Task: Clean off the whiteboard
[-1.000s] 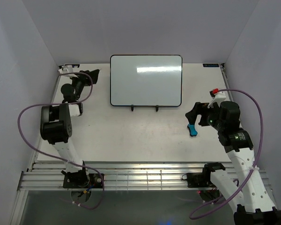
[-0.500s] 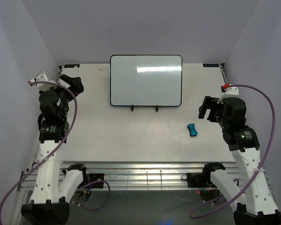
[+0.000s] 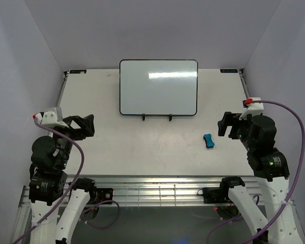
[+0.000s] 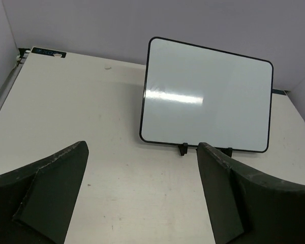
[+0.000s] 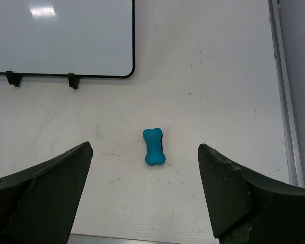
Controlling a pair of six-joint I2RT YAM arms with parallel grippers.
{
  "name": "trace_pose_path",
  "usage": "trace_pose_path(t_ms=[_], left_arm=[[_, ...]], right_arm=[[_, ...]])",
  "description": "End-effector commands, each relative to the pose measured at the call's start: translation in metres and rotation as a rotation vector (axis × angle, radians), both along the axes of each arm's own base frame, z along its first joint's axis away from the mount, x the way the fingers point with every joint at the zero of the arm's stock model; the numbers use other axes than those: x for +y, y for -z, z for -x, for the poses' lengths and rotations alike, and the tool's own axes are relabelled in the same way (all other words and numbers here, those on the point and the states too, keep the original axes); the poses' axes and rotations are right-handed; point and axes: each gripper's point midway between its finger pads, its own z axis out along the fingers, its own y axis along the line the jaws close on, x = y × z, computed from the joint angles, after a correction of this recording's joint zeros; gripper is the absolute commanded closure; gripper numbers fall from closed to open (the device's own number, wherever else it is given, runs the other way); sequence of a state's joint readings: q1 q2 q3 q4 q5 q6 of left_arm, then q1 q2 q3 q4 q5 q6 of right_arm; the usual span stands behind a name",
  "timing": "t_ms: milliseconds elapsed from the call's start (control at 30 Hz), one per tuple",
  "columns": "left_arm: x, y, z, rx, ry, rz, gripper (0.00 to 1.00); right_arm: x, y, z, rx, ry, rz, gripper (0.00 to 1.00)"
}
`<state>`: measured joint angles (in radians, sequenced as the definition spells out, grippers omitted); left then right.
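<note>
The whiteboard (image 3: 158, 87) stands at the back middle of the table on a black wire easel, its face plain white with a glare streak and no writing visible. It also shows in the left wrist view (image 4: 207, 96) and in part in the right wrist view (image 5: 61, 38). A small blue bone-shaped eraser (image 3: 209, 141) lies flat on the table right of centre, also in the right wrist view (image 5: 154, 146). My right gripper (image 3: 230, 125) is open and empty, raised to the right of the eraser. My left gripper (image 3: 85, 125) is open and empty, raised over the table's left side.
The easel's two black feet (image 3: 156, 118) stick out in front of the board. A metal rail (image 3: 142, 190) runs along the near edge and another along the right edge (image 5: 282, 91). Purple cables loop from both arms. Grey walls close in the sides and back.
My right gripper drew back to the right. My left arm swung from the back left corner toward the near left.
</note>
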<state>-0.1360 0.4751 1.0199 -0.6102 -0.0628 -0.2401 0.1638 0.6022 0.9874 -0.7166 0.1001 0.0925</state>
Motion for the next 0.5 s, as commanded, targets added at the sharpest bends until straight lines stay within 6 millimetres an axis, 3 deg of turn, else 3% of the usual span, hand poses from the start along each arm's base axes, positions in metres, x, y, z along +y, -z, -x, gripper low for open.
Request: trace_pose_path(t_ms=[0,200,467], left_arm=[[-0.001,0.042,0.007,0.078,-0.001,0.016,0.02],[0.006,0.059,0.012,0.064,-0.030,-0.009,0.02],[0.004,0.057,0.014,0.056,-0.022,0.007,0.02]], right_arm=[[0.000,-0.003,0.001,-0.009,-0.022,0.024,0.10],[0.001,0.009,0.000,0.016,-0.029,0.034,0.10],[0.005,0.006,0.000,-0.012,-0.048,0.021,0.10]])
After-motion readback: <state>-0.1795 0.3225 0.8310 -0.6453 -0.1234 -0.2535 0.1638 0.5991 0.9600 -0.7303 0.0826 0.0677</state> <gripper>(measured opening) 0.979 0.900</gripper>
